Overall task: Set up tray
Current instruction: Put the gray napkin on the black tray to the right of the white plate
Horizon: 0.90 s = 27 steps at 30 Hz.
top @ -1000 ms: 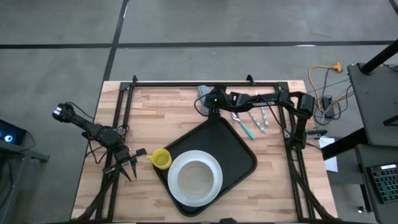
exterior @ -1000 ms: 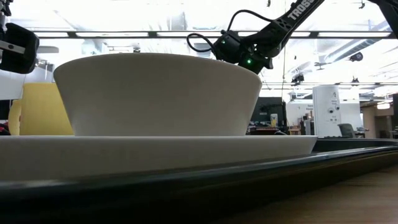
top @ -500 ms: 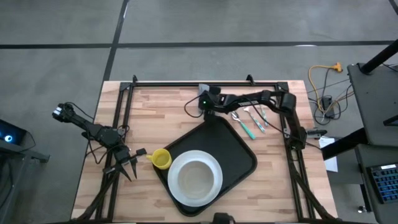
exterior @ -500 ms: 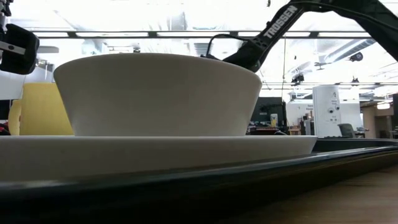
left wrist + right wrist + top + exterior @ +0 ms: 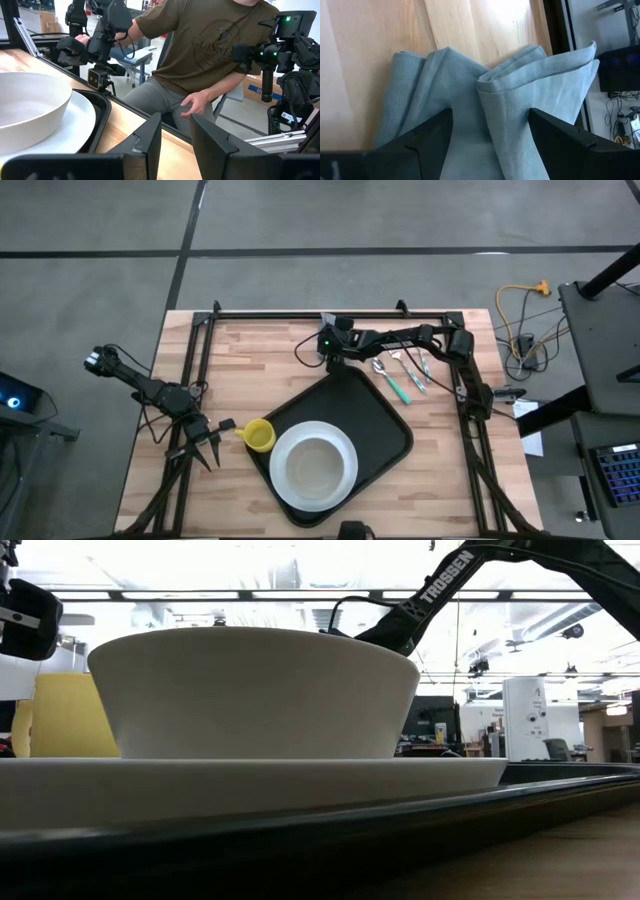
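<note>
Blue-grey cloth (image 5: 485, 115) now sits between the open right claw (image 5: 490, 150) (left claw (image 5: 175, 145) parted, unmoved).

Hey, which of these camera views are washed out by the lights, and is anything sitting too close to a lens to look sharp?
Low view: bright ceiling lights blow out the background, and the tray rim in the foreground is a soft dark blur below the white bowl. Right wrist view: glare whitens the table wood above the blue cloth. High view: evenly lit.
</note>
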Tool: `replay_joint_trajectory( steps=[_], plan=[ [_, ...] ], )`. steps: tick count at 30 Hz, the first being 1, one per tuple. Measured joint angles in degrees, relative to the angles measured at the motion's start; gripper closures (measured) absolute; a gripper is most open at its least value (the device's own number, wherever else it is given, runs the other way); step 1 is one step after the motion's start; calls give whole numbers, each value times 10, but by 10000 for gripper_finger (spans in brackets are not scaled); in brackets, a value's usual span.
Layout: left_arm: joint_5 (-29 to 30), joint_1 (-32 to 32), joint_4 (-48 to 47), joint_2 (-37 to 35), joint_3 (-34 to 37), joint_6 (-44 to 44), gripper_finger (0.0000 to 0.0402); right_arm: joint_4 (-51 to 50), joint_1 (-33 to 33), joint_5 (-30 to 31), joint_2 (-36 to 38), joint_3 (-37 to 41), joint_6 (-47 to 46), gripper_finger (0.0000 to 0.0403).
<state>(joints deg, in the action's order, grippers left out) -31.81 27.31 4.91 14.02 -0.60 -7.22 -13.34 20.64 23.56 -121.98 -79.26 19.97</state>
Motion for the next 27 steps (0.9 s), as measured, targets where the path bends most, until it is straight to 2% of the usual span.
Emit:
replay_joint_trajectory(
  steps=[27],
  plan=[
    [0, 0, 0, 2, 0, 0, 313, 11, 0, 0, -3, 2, -2, 158]
  ],
)
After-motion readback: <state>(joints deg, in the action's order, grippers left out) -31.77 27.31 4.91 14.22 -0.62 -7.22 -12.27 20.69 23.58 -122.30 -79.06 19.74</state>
